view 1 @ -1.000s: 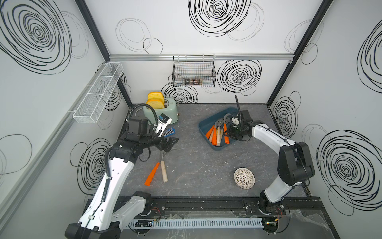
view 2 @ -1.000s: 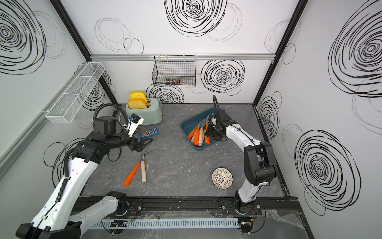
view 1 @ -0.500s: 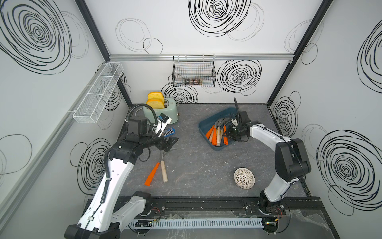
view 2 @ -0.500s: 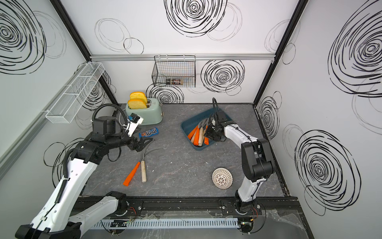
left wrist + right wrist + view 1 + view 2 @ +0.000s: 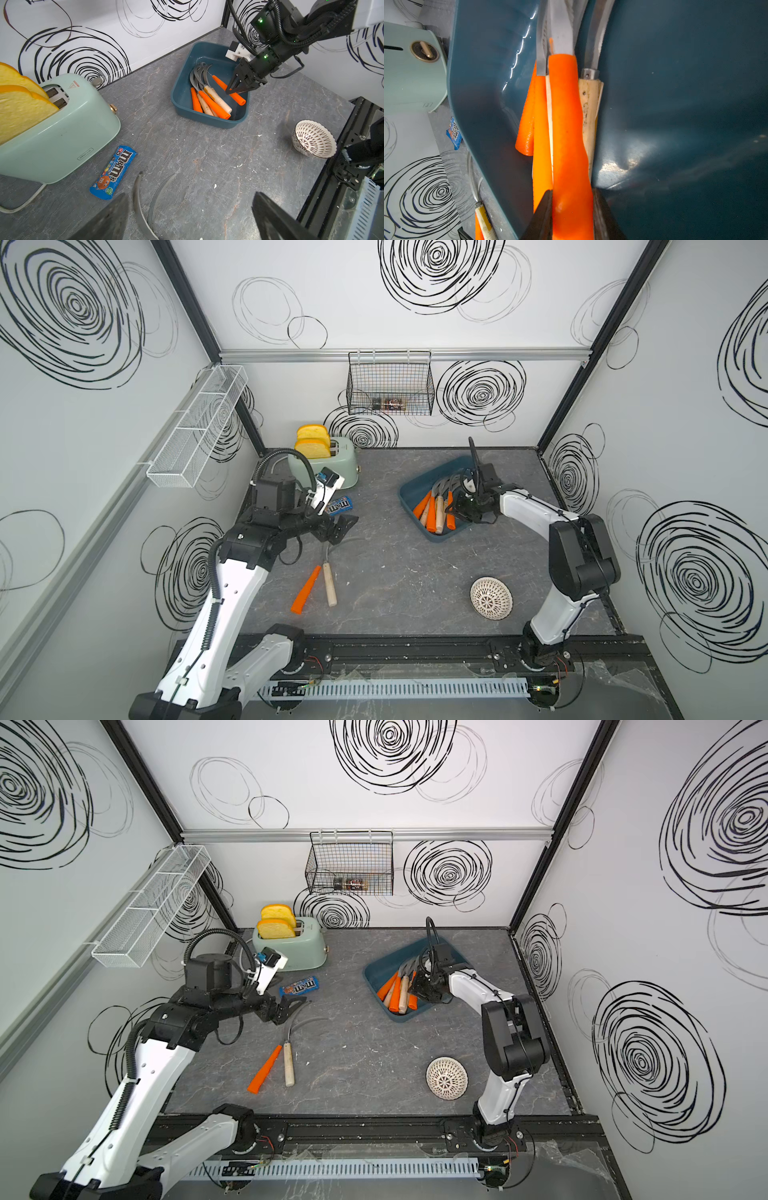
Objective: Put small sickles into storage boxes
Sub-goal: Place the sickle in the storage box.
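**Placing a sickle in the tray while two wait on the table**

The orange-handled sickle (image 5: 571, 135) in hand lies lengthwise inside the storage tray (image 5: 207, 120). Its grey blade points toward the tray's far wall, alongside the blades of the sickles already stowed (image 5: 207, 101). The right gripper (image 5: 230, 93) is clamped on the middle of the handle, a finger on each side. Holding it there keeps the fingers clear of the blade and lets the handle settle parallel to the orange and pale wooden handles packed beside it. Whether the handle rests on the tray floor or hangs just above it cannot be told. The step in hand appears to be the release.

Outside the tray, two sickles lie side by side on the grey table, one with an orange handle (image 5: 306, 590) and one with a wooden handle (image 5: 329, 585). Their curved blades run up under the left gripper (image 5: 338, 526). Its jaws stand wide apart and hold nothing, and it hovers over the blades, probably to take one of the pair next.

The toaster (image 5: 62, 128), the candy packet (image 5: 114, 170) and the patterned bowl (image 5: 313, 138) stand apart from both arms and play no part.
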Robot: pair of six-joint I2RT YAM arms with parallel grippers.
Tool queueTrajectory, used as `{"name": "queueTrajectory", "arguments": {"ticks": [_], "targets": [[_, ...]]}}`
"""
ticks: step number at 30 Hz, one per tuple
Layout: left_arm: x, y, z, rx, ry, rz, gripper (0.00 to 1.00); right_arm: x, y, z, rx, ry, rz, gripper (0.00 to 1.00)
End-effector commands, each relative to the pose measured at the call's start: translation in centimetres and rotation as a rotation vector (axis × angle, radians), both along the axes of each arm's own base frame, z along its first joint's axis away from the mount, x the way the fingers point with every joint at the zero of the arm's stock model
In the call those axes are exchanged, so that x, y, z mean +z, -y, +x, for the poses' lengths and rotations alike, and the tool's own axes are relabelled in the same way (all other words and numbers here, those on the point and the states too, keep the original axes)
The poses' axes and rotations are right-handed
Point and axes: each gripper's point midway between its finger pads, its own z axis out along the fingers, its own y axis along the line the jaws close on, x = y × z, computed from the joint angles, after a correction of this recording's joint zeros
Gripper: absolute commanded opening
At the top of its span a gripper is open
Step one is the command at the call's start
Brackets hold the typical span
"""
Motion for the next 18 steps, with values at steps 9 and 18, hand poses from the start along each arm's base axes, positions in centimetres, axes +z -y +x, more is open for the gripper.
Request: {"name": "queueTrajectory", "arguments": {"ticks": [9,18], "targets": [[0.6,0.0,0.1,0.002,0.042,0.002,0.96,-0.9,-1.1,0.3,0.008,-0.008,-0.007,0.06],[0.6,-0.2,0.2,0.008,0.042,0.010,0.96,-1.2,-1.2,0.1,0.023,-0.007,-0.030,0.15]]}}
